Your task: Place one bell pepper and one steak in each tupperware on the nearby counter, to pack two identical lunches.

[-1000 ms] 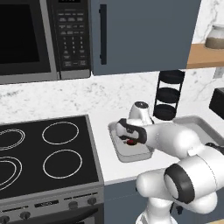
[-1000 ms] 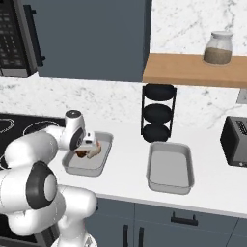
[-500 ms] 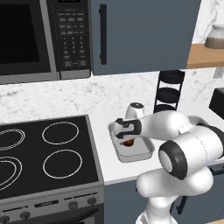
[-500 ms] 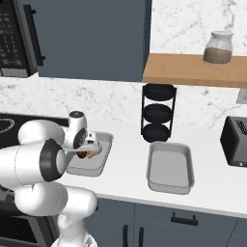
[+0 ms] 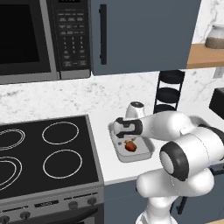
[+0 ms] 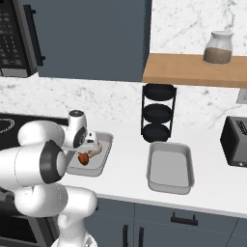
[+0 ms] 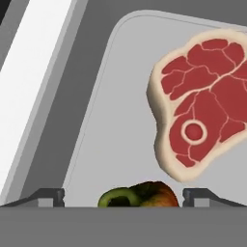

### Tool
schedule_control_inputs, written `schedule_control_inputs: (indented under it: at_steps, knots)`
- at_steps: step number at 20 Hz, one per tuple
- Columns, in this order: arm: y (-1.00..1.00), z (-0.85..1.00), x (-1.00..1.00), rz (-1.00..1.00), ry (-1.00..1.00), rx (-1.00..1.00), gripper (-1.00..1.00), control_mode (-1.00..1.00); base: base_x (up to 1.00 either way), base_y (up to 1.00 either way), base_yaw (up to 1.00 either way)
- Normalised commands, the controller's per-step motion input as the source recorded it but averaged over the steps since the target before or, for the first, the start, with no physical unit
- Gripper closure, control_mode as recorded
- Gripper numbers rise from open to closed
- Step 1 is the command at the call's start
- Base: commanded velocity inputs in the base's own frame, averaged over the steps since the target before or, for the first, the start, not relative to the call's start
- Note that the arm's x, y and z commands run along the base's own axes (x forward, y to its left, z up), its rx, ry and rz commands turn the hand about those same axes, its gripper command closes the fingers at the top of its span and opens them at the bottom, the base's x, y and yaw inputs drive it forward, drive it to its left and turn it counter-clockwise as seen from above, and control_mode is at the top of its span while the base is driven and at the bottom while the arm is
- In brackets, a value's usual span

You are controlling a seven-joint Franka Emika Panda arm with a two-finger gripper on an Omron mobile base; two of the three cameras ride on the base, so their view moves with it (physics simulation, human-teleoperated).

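My gripper (image 7: 124,197) hangs low over the left tupperware (image 6: 105,141), open, its fingertips (image 7: 48,195) standing clear of the bell pepper (image 7: 140,195) that lies between them on the tupperware floor (image 7: 116,120). The pepper is red with a green patch. Beside it in the same tupperware lies a raw steak (image 7: 202,103), red with a pale fat rim. From the base, the gripper (image 5: 127,139) sits just above the bell pepper (image 5: 130,146) in the tupperware (image 5: 148,154). A second tupperware (image 6: 170,169) stands to the right on the white counter (image 6: 125,178).
A black stove (image 5: 43,162) borders the left tupperware, with a microwave (image 5: 39,39) above it. A black three-tier rack (image 6: 158,113) stands behind the tupperwares, and a toaster (image 6: 236,142) at the far right. A jar (image 6: 218,48) rests on the wooden shelf (image 6: 193,72).
The jaws have spread wide and let go of the bell pepper, which now lies in the left tupperware. The hand has stayed low over that tupperware.
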Motion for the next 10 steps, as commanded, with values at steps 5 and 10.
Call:
schedule_control_inputs:
  at_steps: [5, 10]
  knots:
    - [-0.12, 0.41, -0.35, -0.19, -0.01, 0.00, -1.00, -1.00, 0.00, 0.00, 0.00]
    - [-0.41, 0.64, -0.67, -0.25, -0.06, 0.00, -1.00, -1.00, 0.00, 0.00, 0.00]
